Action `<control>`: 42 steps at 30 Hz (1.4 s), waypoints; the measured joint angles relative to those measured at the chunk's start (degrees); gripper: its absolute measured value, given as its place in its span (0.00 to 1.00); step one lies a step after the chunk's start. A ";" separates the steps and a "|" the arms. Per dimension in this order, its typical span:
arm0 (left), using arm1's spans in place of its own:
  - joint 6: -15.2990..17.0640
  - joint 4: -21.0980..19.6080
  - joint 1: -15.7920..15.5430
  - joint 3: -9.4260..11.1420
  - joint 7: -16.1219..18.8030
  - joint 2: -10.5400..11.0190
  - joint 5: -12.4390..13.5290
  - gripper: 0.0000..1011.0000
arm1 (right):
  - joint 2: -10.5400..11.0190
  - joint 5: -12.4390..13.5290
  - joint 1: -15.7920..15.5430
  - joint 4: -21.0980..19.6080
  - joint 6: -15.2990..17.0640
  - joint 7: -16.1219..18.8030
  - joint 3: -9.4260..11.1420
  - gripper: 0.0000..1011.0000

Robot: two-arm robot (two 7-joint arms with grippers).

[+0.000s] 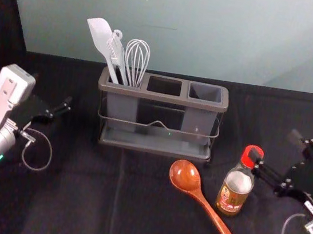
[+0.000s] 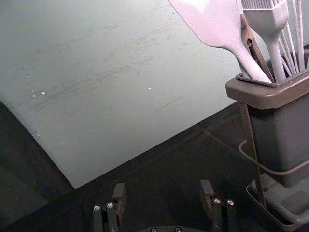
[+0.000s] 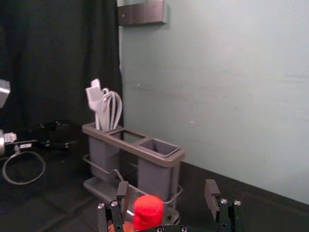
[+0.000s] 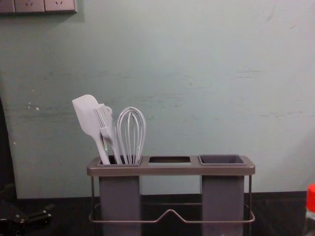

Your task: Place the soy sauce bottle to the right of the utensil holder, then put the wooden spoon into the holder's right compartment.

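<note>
Neither step's done AFAICT: R gripper (image 3: 167,186), wide open & empty, is by the soy btl (image 1: 236,188), front-right of holder (image 1: 162,95), spoon (image 1: 205,204) lying nearby, L gripper (image 2: 163,187) open, off left.

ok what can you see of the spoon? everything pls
Spoon: glossy reddish-brown, looks like wood. Rounded oval bowl, long slim handle. Lies on the black cloth, slanted, bowl toward the holder, handle end toward the robot and its right. It's in front of the holder's right side, handle close beside the bottle. No gripper touches it.
</note>
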 joint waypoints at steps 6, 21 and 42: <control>0.00 0.00 0.00 0.00 0.00 0.00 0.00 0.99 | -1.72 -1.49 2.14 1.76 2.12 0.86 -2.41 0.99; 0.00 0.00 0.00 0.00 0.00 0.00 0.00 0.99 | -6.20 -2.94 5.71 6.04 4.06 2.82 -4.08 0.99; 0.00 0.00 0.00 0.00 0.00 0.00 0.00 0.99 | -8.77 -2.95 4.53 6.07 4.13 6.02 -1.90 0.78</control>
